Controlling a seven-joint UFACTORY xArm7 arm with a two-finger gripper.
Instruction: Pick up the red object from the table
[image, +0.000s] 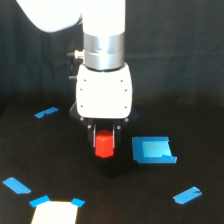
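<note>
The red object (105, 144), a small red-orange faceted block, sits between the two dark fingers of my gripper (105, 146) in the middle of the exterior view. The fingers press against its left and right sides, and its lower end pokes out below the fingertips. The white gripper body and silver wrist stand straight above it. The table (60, 155) is a dark, near-black surface. Whether the block touches the table or hangs just above it cannot be told.
A blue square patch (152, 150) lies just to the exterior view's right of the gripper. Blue tape strips lie at the left (46, 112), lower left (16, 185) and lower right (187, 195). A pale rectangle with blue corners (55, 212) sits at the bottom edge.
</note>
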